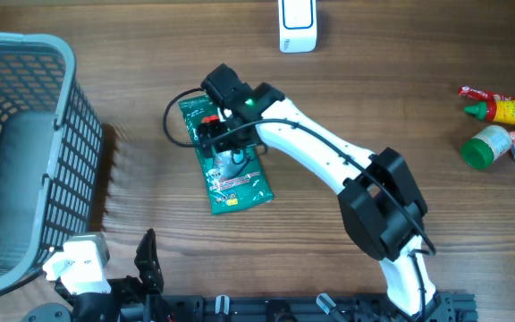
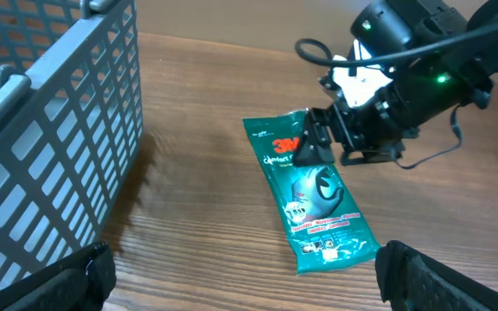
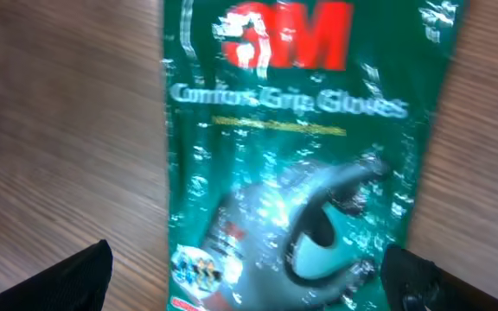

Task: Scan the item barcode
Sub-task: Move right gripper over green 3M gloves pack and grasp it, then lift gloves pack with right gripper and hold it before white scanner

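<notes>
Approach to the pick is the step in hand: the right tool (image 2: 322,142) hangs over the upper half of the green glove packet (image 1: 237,183), its jaws spread wide with nothing between them, and I cannot tell whether the tips have reached the film. The packet lies flat on the table (image 1: 374,80), printed front face up and its long side running toward the robot, near the grey basket (image 1: 70,116) but apart from it, and well short of the white device (image 1: 296,25) at the far edge, which is probably the scanner. No barcode shows on the upward face, so it is likely on the underside. The left tool (image 2: 242,275) waits high at the near edge, fingers also apart and holding nothing. The next move calls for settling the right jaws across the packet's narrow width and closing on it. A flat, slick pouch offers little to pinch, so a grip at an edge looks safer. Once lifted, it would need turning so the hidden face meets the scanner.
</notes>
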`<state>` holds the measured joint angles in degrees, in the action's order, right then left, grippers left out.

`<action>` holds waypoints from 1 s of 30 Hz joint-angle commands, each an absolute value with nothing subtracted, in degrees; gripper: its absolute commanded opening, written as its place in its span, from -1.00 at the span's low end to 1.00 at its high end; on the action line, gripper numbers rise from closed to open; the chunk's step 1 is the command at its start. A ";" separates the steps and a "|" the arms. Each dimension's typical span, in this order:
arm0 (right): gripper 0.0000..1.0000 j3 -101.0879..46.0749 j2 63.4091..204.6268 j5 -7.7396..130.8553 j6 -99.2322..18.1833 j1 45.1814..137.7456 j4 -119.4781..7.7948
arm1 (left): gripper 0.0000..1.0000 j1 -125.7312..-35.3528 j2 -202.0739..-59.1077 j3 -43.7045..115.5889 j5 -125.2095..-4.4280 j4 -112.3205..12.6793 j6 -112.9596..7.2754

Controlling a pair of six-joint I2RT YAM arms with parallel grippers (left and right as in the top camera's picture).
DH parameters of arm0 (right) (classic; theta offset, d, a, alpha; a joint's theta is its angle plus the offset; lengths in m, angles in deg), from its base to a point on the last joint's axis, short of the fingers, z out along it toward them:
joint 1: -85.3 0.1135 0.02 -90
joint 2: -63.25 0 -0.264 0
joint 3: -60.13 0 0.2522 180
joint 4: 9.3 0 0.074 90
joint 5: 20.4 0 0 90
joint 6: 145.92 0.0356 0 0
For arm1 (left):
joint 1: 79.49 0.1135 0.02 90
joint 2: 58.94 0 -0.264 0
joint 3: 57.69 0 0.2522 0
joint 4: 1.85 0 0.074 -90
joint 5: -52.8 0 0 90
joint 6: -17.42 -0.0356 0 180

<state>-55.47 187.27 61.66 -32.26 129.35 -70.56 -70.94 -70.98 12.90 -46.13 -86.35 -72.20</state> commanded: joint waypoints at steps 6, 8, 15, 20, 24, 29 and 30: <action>0.99 -55.21 195.99 77.98 -34.40 137.22 -60.79 | 1.00 -70.63 -70.63 12.95 -46.81 -86.16 -71.43; 0.99 -55.21 197.00 85.28 -31.17 138.73 -60.01 | 1.00 -70.63 -70.63 12.95 -46.79 -86.16 -71.43; 0.62 -55.23 201.11 83.43 -24.02 137.94 -65.56 | 1.00 -70.63 -70.63 12.95 -46.79 -86.16 -71.45; -0.51 -55.23 201.11 73.59 -21.73 137.99 -70.17 | 1.00 -70.63 -70.63 12.95 -46.79 -86.16 -71.43; -0.91 -56.41 200.76 67.27 -26.65 136.48 -71.94 | 1.00 -70.63 -70.63 12.95 -46.81 -86.16 -71.43; -0.91 -57.79 195.62 49.48 -33.86 130.62 -76.70 | 1.00 -70.63 -70.63 12.95 -46.81 -86.16 -71.45; -0.91 -57.79 193.59 43.58 -37.60 128.72 -77.51 | 1.00 -70.63 -70.63 12.95 -46.79 -86.16 -71.43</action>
